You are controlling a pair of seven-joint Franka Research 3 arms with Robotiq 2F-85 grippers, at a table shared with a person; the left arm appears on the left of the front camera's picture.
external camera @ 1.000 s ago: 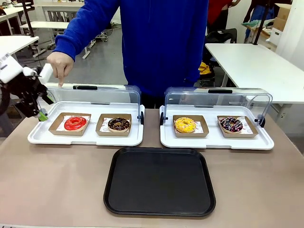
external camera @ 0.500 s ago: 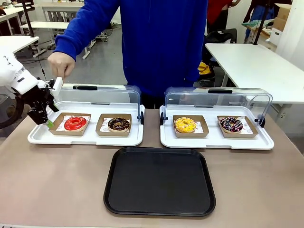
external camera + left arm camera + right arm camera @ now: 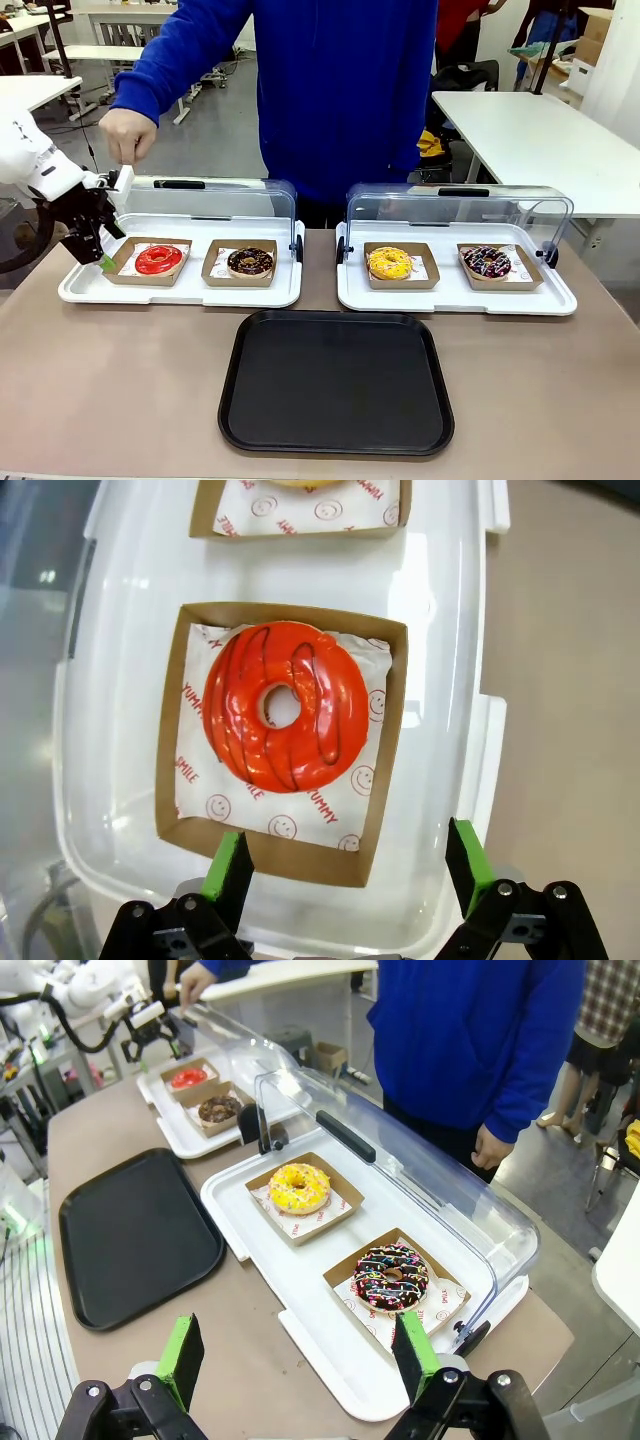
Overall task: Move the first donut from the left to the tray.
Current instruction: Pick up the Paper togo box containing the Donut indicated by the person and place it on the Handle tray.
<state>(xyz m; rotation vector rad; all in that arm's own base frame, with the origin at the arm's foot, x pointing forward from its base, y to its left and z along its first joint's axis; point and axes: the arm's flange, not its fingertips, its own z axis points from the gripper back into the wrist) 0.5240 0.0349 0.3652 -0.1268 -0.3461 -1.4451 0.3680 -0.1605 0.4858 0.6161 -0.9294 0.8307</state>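
Just ahead of the left hand (image 3: 348,862), the first donut from the left (image 3: 285,718) sits in its shallow cardboard box (image 3: 300,858) on a white tray (image 3: 130,600), untouched. Over the last second this hand has moved in a little from the outer end of that tray and dropped lower, so its green pads now hang right at the near edge of the box. The jaws are released, spread wide, and grasp nothing. One pad overlaps the box's near edge, while the other stands out past the box toward the tray rim, so the hand looks set a little off centre. The person's hand (image 3: 130,135), which a second ago pointed a finger down near the tray, has stayed in place at the raised lid. That suggests the pick has been indicated and the approach is nearly done; the grasp itself is not yet made. Well off to the hand's side, on the desk (image 3: 120,400), the black tray (image 3: 335,385) waits with nothing on it.

The right hand (image 3: 300,1355) is also released and grasps nothing, hovering short of the other white tray (image 3: 300,1345).

Counted: four donuts, four cardboard boxes, two white trays with clear lids, one black tray.
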